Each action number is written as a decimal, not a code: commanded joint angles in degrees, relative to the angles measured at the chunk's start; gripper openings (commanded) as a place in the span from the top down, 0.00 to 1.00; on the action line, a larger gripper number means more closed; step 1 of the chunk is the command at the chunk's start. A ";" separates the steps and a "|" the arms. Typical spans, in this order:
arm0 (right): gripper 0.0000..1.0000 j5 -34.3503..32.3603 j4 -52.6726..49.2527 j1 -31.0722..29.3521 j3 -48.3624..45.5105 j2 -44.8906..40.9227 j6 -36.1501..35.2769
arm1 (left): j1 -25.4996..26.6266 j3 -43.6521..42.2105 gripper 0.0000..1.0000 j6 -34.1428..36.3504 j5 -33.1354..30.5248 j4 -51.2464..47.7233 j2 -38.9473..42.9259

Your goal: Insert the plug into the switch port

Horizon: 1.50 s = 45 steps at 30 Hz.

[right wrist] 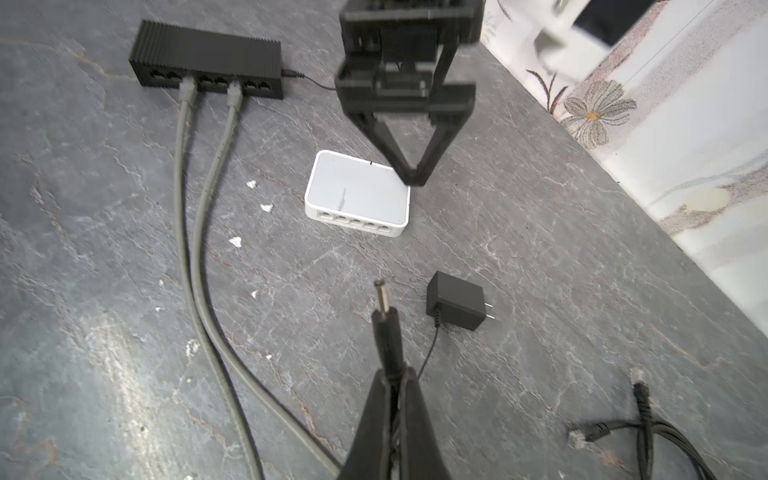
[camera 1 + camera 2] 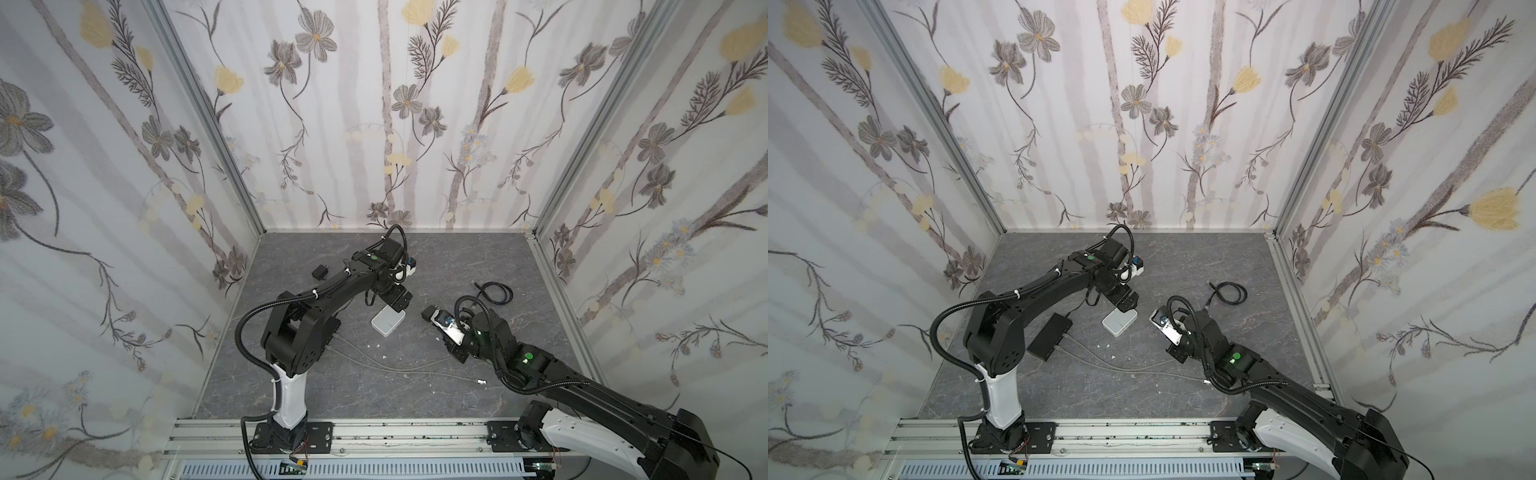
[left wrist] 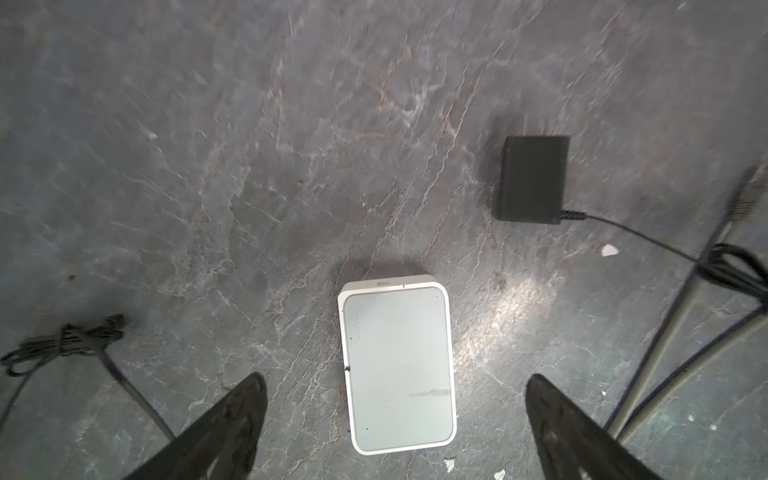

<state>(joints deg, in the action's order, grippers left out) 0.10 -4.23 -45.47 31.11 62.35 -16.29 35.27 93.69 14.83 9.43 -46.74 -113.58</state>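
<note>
The right gripper [image 1: 395,376] is clenched on the black barrel plug [image 1: 383,309]. It holds the plug above the table [image 2: 457,407], to the right of the white switch [image 1: 357,195] and apart from it. The switch lies flat near the middle of the table. The left gripper [image 3: 395,380] hangs over it with its fingers spread wide, grasping nothing.

In both top views the left arm [image 2: 328,293] rises from the lower left and reaches toward mid-frame, wrist bent so the left pincer [image 2: 398,306] points downward; its fingers [image 3: 232,419] stand spread wide. The right arm [image 2: 590,386] stretches low from the lower right, right pincer [image 1: 397,376] pinched tight, aimed at frame centre
</note>
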 commanded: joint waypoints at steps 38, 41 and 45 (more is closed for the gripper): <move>1.00 1.13 3.86 0.47 -3.50 -4.78 1.51 | 3.70 1.01 0.46 6.31 -4.02 -10.54 -8.16; 1.00 1.04 3.87 0.47 -3.56 -5.26 1.35 | 4.35 -2.28 0.42 11.13 -1.10 -8.20 -4.56; 1.00 1.20 4.60 0.56 -4.28 -5.85 1.18 | 5.45 -7.32 0.41 19.21 3.56 -6.45 -0.13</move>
<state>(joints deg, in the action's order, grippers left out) 1.50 -2.39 -44.99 27.18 56.77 -14.63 40.14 88.60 26.11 9.06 -54.85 -115.70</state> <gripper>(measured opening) 0.049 0.660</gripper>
